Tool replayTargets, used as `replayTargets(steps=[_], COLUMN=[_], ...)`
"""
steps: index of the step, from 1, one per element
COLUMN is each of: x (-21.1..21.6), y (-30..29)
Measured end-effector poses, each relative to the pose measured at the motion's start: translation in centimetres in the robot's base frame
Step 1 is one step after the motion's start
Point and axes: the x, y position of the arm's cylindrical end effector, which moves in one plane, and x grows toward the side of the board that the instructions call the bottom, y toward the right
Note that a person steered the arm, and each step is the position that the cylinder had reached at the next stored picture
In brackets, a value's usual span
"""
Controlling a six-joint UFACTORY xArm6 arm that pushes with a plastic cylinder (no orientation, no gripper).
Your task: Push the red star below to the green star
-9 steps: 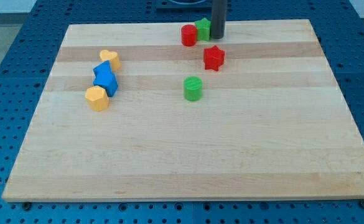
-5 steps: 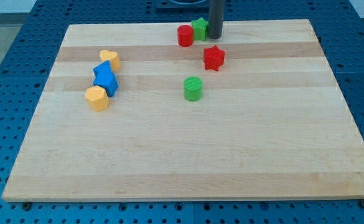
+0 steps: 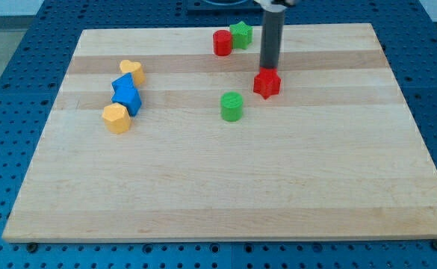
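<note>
The red star (image 3: 267, 84) lies on the wooden board (image 3: 225, 187), right of centre in the upper half. My tip (image 3: 267, 69) touches its upper edge, the rod rising straight above it. The green star (image 3: 241, 34) sits near the view's top edge, up and to the left of the red star, with a red cylinder (image 3: 222, 42) touching its left side.
A green cylinder (image 3: 232, 107) stands just left of and below the red star. At the view's left lies a cluster: a yellow heart (image 3: 133, 71), two blue blocks (image 3: 127, 94) and a yellow hexagon (image 3: 116, 118).
My tip moved from beside the green star toward the view's bottom and met the red star, which slid down and slightly right. The green star and red cylinder shifted a little left earlier.
</note>
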Motion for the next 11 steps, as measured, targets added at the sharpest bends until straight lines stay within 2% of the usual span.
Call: replayTargets(steps=[1, 3, 4, 9, 11], x=[3.1, 10.4, 10.8, 0.9, -1.8], y=[1.6, 1.4, 0.1, -7.0, -7.2])
